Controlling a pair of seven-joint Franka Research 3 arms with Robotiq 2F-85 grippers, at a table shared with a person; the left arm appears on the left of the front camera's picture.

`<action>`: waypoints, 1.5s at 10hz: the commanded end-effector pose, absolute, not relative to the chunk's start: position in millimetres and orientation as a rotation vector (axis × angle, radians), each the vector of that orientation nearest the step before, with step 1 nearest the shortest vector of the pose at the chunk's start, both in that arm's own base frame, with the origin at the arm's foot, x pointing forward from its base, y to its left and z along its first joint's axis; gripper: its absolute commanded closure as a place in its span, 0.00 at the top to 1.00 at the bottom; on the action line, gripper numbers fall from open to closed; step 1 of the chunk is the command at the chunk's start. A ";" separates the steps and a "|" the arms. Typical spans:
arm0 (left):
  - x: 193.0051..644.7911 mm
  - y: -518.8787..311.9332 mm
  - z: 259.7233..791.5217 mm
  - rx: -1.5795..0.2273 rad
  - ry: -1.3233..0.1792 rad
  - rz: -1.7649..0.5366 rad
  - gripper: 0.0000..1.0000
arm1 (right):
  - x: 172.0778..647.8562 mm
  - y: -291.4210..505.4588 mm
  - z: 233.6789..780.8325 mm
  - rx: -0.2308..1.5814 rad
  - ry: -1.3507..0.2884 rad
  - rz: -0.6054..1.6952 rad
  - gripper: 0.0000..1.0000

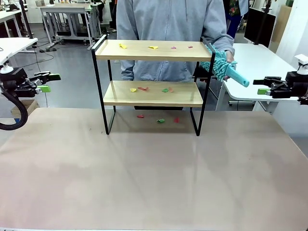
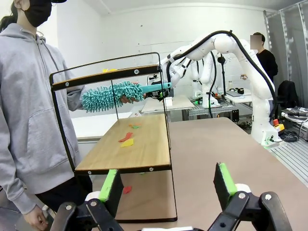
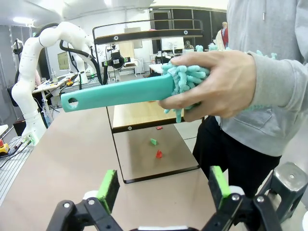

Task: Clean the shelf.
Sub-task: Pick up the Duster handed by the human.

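Observation:
The shelf (image 1: 154, 50) stands at the table's far side, two wooden boards in a black frame, with small coloured paper scraps (image 1: 153, 47) on both boards and on the table beneath. A person behind it holds a teal duster (image 1: 224, 66) by its fluffy head, handle (image 3: 118, 93) pointing toward my right gripper (image 1: 263, 86). That gripper (image 3: 163, 185) is open, a short way from the handle's end. My left gripper (image 1: 47, 82) hangs open off the table's left side; in its wrist view the gripper (image 2: 168, 185) looks along the shelf (image 2: 125, 149) toward the duster (image 2: 108, 96).
Scraps (image 1: 160, 120) lie on the beige table (image 1: 154, 178) under the shelf. White tables (image 1: 260, 62) stand behind at right and left. The person's hand (image 3: 216, 84) is wrapped around the duster's head. The near table area is open.

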State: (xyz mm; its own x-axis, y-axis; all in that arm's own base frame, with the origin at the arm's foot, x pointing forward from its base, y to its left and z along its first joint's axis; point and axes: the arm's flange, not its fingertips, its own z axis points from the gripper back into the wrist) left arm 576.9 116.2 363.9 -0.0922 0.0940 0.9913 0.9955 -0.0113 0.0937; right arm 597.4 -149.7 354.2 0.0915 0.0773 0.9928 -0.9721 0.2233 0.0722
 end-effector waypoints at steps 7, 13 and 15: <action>576.8 116.0 364.5 -1.239 -1.351 -1.253 1.00 | 592.0 -150.6 376.6 0.952 -1.164 1.006 1.00; 576.8 116.0 364.5 -1.239 -1.351 -1.253 1.00 | 543.6 -110.6 530.9 0.637 -0.910 0.751 1.00; 576.8 116.0 364.5 -1.239 -1.351 -1.253 1.00 | 528.1 -70.3 563.5 0.490 -0.863 0.641 1.00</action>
